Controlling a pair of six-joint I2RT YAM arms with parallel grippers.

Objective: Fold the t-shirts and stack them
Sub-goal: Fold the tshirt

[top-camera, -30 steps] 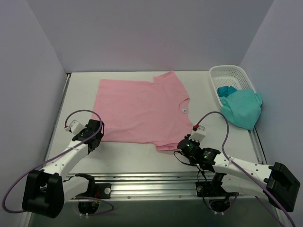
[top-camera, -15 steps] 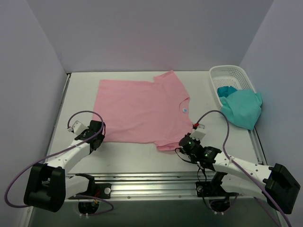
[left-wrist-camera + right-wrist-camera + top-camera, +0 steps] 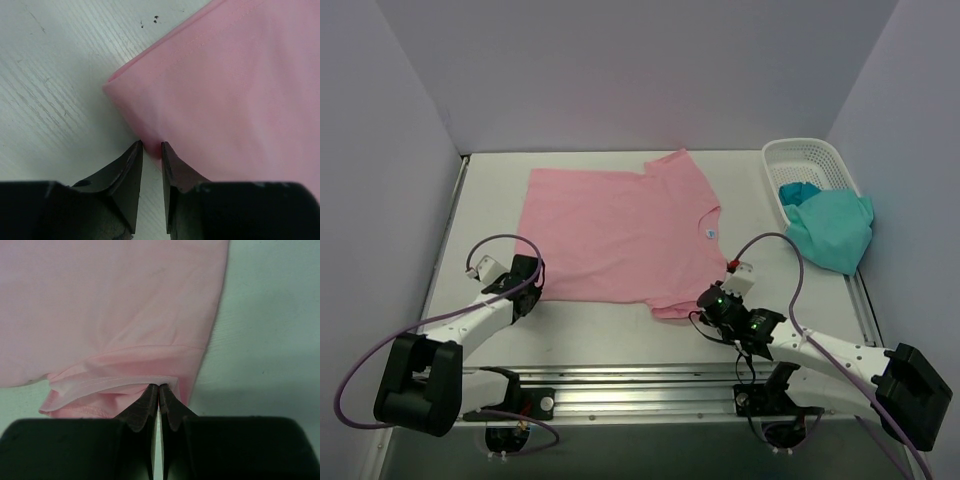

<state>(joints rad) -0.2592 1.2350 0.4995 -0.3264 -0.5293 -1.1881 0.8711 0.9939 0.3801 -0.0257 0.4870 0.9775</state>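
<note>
The pink t-shirt point(image 3: 620, 235) lies spread flat on the table, its small pale label point(image 3: 709, 232) at the neck on the right. My left gripper point(image 3: 528, 288) is at the shirt's near left corner. In the left wrist view its jaws point(image 3: 151, 145) stand a narrow gap apart, with the pink t-shirt's point(image 3: 240, 90) edge between the tips. My right gripper point(image 3: 705, 303) is at the near right sleeve. In the right wrist view it point(image 3: 159, 386) is shut on the pale hem of the pink t-shirt point(image 3: 110, 305). A teal t-shirt point(image 3: 830, 230) hangs over the basket's near end.
A white lattice basket point(image 3: 810, 150) stands at the back right by the wall. Purple walls close in the table on the left, back and right. The metal rail point(image 3: 640, 385) with both arm bases runs along the near edge.
My left gripper has edged forward onto the shirt's corner and its jaws have narrowed. The right gripper has stayed shut on the sleeve hem and barely moved.
</note>
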